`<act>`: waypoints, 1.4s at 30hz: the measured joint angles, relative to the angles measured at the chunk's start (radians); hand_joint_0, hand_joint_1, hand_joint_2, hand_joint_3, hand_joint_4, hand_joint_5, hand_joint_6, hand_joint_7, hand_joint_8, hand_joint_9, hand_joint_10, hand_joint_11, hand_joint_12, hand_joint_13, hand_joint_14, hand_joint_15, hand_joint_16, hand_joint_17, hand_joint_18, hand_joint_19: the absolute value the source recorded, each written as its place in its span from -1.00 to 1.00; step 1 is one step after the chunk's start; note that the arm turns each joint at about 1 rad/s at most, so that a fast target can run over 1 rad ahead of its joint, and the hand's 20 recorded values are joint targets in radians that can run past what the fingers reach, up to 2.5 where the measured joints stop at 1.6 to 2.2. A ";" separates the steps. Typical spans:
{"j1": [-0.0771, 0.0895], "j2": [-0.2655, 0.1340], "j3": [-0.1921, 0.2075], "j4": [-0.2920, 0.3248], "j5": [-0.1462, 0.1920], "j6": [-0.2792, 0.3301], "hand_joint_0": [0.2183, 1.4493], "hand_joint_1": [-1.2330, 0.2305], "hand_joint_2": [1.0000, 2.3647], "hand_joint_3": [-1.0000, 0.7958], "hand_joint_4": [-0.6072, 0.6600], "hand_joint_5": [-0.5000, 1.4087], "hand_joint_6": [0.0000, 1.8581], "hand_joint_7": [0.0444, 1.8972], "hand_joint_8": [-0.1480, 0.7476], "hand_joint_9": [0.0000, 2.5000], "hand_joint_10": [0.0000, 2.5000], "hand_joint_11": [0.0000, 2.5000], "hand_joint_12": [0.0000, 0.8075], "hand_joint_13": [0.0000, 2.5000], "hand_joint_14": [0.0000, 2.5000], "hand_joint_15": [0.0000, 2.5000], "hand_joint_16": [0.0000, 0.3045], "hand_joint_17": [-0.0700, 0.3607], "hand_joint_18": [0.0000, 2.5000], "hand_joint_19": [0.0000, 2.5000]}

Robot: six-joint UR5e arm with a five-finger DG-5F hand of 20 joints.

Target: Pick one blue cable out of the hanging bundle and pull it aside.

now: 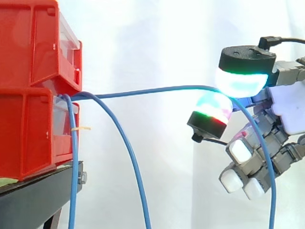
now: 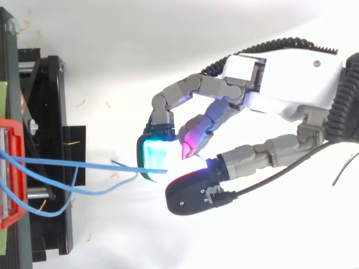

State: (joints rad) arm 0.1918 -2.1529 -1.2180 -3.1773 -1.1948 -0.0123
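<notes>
Hand: the hand (image 1: 289,113) enters from the right of the side view. Two glowing pads (image 1: 239,81) are pressed together on one blue cable (image 1: 157,90). The upper pad shines cyan and green, the lower one cyan over red.
Other fingers: curled under the pinch with white pads (image 1: 240,151), holding nothing.
Pinched cable: it is drawn almost level from the hand across to the bins and rises slightly just before the pads. On the hand's far side it drops steeply past the curled fingers and leaves the bottom of the picture. In the top view it ends at the cyan pad (image 2: 155,159).
Hanging bundle: the hanging bundle (image 1: 73,167) is well away from the hand, beside the bins. One strand hangs straight down with a small yellow tie (image 1: 82,128) on it. Another strand loops out towards the hand and then drops down short of it.
Red bins: the red bins (image 1: 28,47) are stacked two high opposite the hand. The cables come out where the two meet.
Black stand: the black stand (image 1: 33,195) sits under the bins, lower than the hand.
White curtain: the white curtain (image 1: 143,38) hangs behind the hand and cables.
</notes>
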 measured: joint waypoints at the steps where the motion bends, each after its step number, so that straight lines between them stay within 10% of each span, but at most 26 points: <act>1: 0.000 0.000 0.000 0.000 0.000 0.000 -0.46 -0.43 -0.89 0.11 -0.21 -0.49 -0.07 0.25 0.13 -0.15 -0.99 -0.75 0.09 -0.37 -0.99 -0.69 -0.51 0.10 -0.40 -0.79; 42: 0.000 0.000 0.000 0.000 0.000 0.000 -0.47 -0.42 -0.87 0.12 -0.22 -0.49 -0.08 0.25 0.14 -0.14 -0.99 -0.76 0.09 -0.37 -0.99 -0.69 -0.51 0.10 -0.40 -0.79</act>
State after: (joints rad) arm 0.1919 -2.1528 -1.2180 -3.1769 -1.1944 -0.0123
